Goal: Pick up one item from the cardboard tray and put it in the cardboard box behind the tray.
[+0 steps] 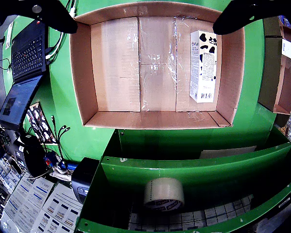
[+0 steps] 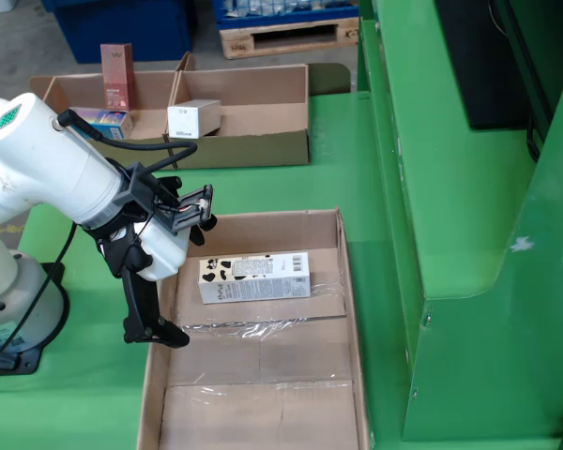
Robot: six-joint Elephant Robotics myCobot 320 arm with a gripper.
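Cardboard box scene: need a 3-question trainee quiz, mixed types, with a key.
1. True or false: the spotted carton lies flat inside the large cardboard box.
2. Multiple choice: the gripper is A) open and holding nothing, B) shut on the carton, C) shut on a tape roll.
3. Short answer: in the fixed view, what colour is the upright box standing in the far tray?

Key: 1 true. 2 A. 3 red-brown.
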